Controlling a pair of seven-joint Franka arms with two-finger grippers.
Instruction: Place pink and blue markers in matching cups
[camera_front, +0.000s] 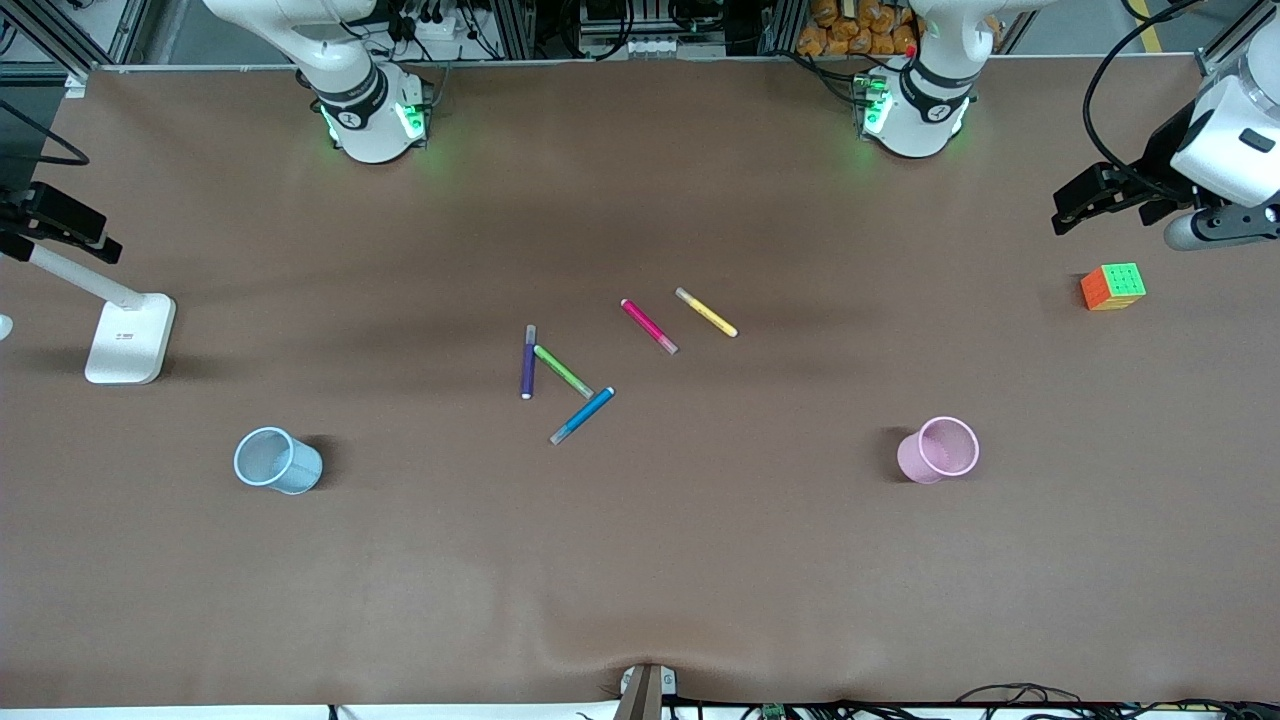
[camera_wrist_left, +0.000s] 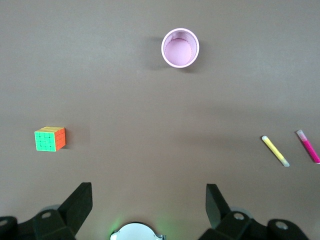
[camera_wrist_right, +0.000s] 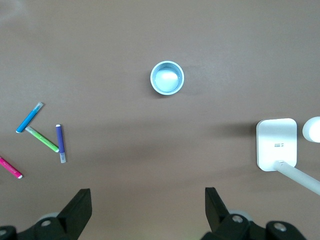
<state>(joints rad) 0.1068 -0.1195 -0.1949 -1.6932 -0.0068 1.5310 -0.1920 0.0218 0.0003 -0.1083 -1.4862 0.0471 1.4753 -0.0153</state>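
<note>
Pink marker (camera_front: 649, 326) and blue marker (camera_front: 582, 415) mid-table, well apart from both grippers' spread fingers (camera_wrist_left: 77, 202)

The counter (camera_front: 640, 560) wears a matt brown covering, smooth but for a slight ripple at the edge nearest the front camera. The pale blue cup (camera_front: 277, 461) and the pale pink cup (camera_front: 938, 450) look like fine mesh, their rims smooth and lightly glossy. The pink marker (camera_front: 648, 326), blue marker (camera_front: 582, 415), green marker (camera_front: 563, 371), yellow marker (camera_front: 706, 312) and purple marker (camera_front: 528, 362) have smooth plastic barrels; the pink, blue and green ones show translucent caps. The puzzle cube (camera_front: 1113, 286) shows bright, glossy plastic faces. The white lamp base (camera_front: 130, 338) looks like smooth, satin plastic. The arm shells are glossy white, and the jaws seen in both wrist views are matt black.
</note>
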